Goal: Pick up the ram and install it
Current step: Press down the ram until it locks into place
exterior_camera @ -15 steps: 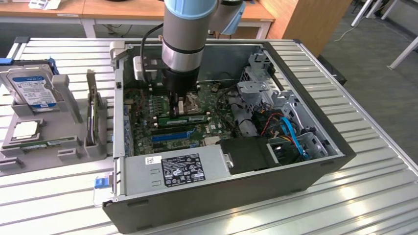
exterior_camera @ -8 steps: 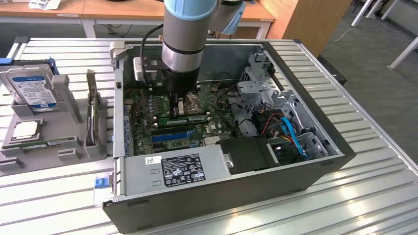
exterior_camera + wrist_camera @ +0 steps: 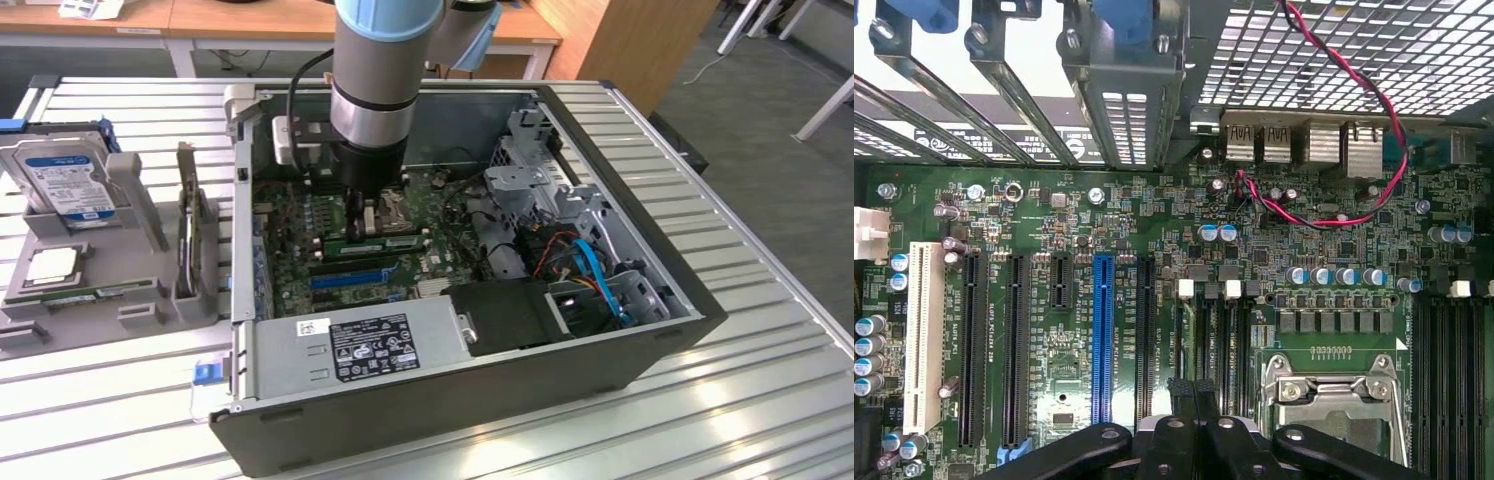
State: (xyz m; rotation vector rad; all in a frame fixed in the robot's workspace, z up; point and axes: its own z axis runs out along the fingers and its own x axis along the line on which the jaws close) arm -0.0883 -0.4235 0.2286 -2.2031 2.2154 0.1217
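The ram is a long green stick with a white sticker, at the motherboard's memory slots, inside the computer case. My gripper is right at it, lowered inside the open case over the motherboard, beside the processor socket. In the wrist view the two black fingertips are closed on the thin green stick; my gripper is down at its slot between the blue slot and the socket.
Another green stick lies flat in the grey parts holder at the exterior view's left, outside the computer case. The holder also carries a hard drive, a processor chip and an upright card. The power supply and drive cages crowd the case.
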